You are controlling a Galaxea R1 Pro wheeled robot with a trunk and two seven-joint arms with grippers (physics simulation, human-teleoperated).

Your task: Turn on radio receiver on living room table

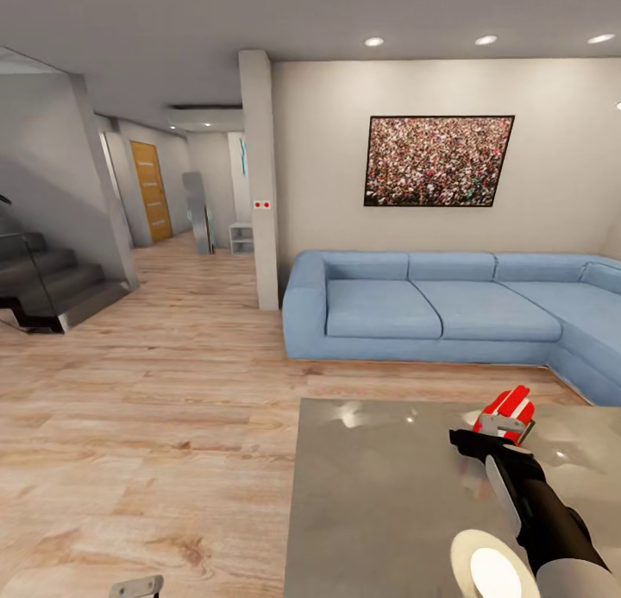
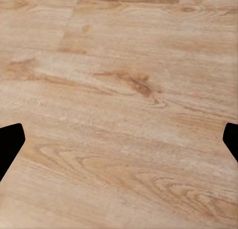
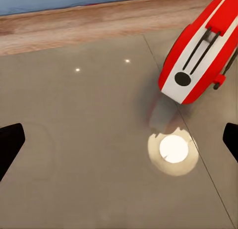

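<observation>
Living room (image 1: 172, 382) lay around me, with pale wood plank flooring, beige walls, a long blue sectional sofa (image 1: 448, 309) and a framed picture of a dense crowd (image 1: 438, 160) above it; a grey staircase (image 1: 52, 287) stood off to my left. Close before me was the large low coffee table with its glossy grey top (image 1: 379, 503), ceiling lights mirrored in the surface. My right arm reached out over that top, and my right gripper (image 1: 483, 447) hung just short of the small red radio receiver with its white edge band (image 1: 509, 411), which sat on the table's far right part, towards the sofa. Through the right wrist camera the radio (image 3: 201, 55) lay ahead and off to one side of my line, its dark round dial facing me, apart from both fingertips (image 3: 10, 142); those tips stood at opposite edges of the picture, so my right jaws were spread wide and held nothing. My left gripper (image 2: 119, 144) pointed down at bare floor boards, jaws likewise wide and empty. By my judgement the approach was nearly done: I was at the table and within reach, but the radio was not yet touched, so closing in on it and switching it on were left.
</observation>
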